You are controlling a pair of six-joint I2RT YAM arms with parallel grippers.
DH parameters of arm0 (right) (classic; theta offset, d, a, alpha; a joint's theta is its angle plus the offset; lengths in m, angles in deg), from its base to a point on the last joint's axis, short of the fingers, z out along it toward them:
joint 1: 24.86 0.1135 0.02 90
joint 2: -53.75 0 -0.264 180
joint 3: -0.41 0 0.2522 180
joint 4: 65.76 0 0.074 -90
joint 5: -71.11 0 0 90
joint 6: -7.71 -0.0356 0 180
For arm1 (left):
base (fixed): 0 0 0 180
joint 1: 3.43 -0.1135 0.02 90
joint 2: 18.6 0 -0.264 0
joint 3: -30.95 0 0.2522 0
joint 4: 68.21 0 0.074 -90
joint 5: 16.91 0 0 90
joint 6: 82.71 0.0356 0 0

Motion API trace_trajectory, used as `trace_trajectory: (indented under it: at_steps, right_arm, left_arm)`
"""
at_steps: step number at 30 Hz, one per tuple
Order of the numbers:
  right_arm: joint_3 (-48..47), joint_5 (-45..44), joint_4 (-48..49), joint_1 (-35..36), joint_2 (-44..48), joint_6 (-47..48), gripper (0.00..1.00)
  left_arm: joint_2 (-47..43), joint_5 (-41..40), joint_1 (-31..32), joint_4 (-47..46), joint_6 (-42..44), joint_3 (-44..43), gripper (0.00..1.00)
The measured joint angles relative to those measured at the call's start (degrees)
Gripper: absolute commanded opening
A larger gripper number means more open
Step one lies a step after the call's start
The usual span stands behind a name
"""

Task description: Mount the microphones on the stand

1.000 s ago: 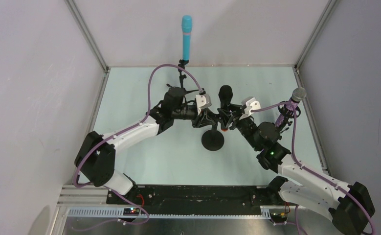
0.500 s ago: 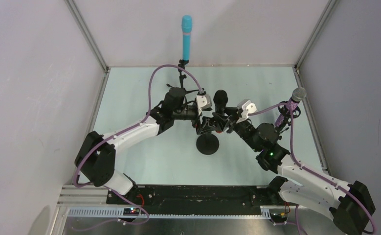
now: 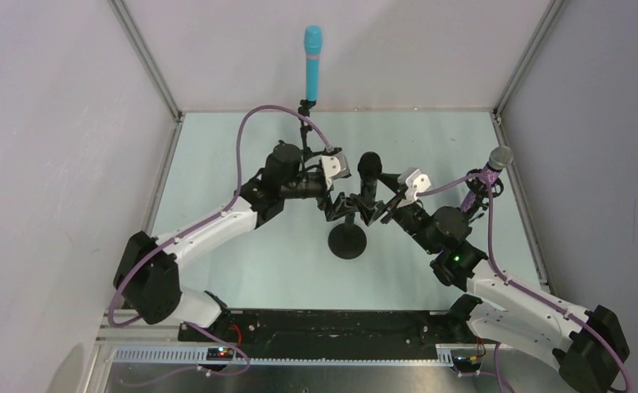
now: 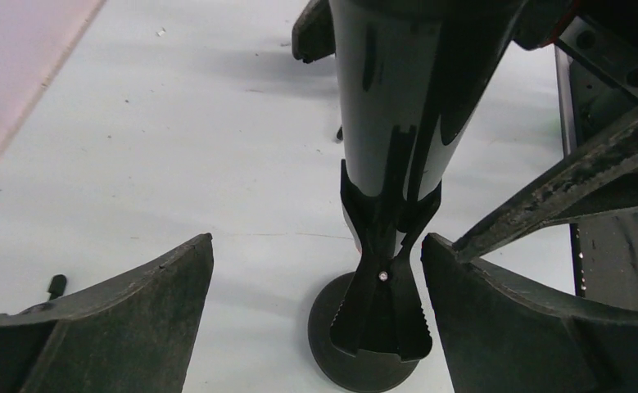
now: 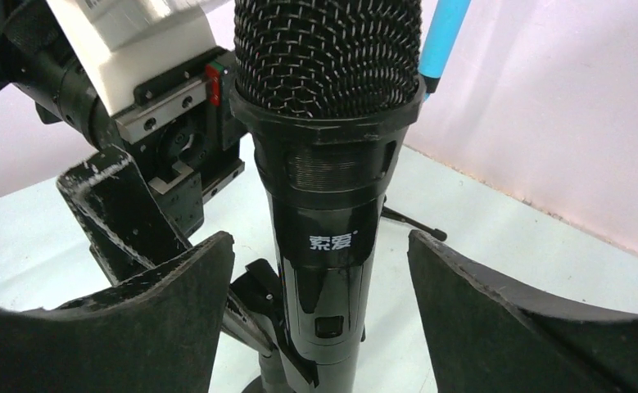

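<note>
The black microphone [image 3: 369, 169] stands upright in the spring clip [image 4: 385, 282] of a small stand with a round black base [image 3: 348, 243]. My left gripper [image 3: 337, 205] is open on the stand's left. Its fingers flank the clip without touching it [image 4: 317, 246]. On the other side my right gripper [image 3: 383, 211] is open too. The mic's black body [image 5: 332, 237] sits between its fingers with gaps on both sides. The turquoise microphone [image 3: 312, 61] is upright on a stand at the back. The purple glitter microphone [image 3: 487, 173] with the silver head is clipped at the right.
A thin tripod stand [image 3: 303, 123] carries the turquoise mic by the back wall. The enclosure's frame posts [image 3: 147, 61] and walls bound the pale green table [image 3: 217, 164] on three sides. Purple cables loop over both arms.
Both grippers have opened and let go, the left off the stand's clip and the right off the black mic. Stand and mic shifted slightly left and now stand on their own.
</note>
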Motion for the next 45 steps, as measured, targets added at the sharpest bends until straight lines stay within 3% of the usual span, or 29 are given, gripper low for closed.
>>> trace_trajectory:
  at_steps: [7, 18, 29, 40, 45]
  right_arm:
    - [0.00, 0.79, -0.52, 0.00, 1.66, 0.57, 0.99]
    - [0.00, 3.98, -4.24, 0.00, 5.55, 1.55, 1.00]
    - [0.00, 4.02, -11.56, 0.00, 11.30, 1.81, 0.99]
    - [0.04, 3.87, -23.69, -0.28, 16.37, 1.55, 0.99]
    - [0.09, 4.42, -27.89, -3.65, 16.33, -1.11, 0.99]
  left_arm:
    - [-4.26, -1.95, -0.02, -0.02, 0.37, 0.24, 1.00]
    - [-16.28, -10.27, -0.13, -0.17, 4.61, 6.08, 1.00]
    - [-30.75, -26.95, -0.15, -0.39, 7.67, 18.12, 1.00]
    - [-36.24, -45.88, -0.20, 0.85, -0.85, 28.22, 1.00]
    - [-35.91, -50.45, -1.18, 1.33, -6.03, 29.79, 1.00]
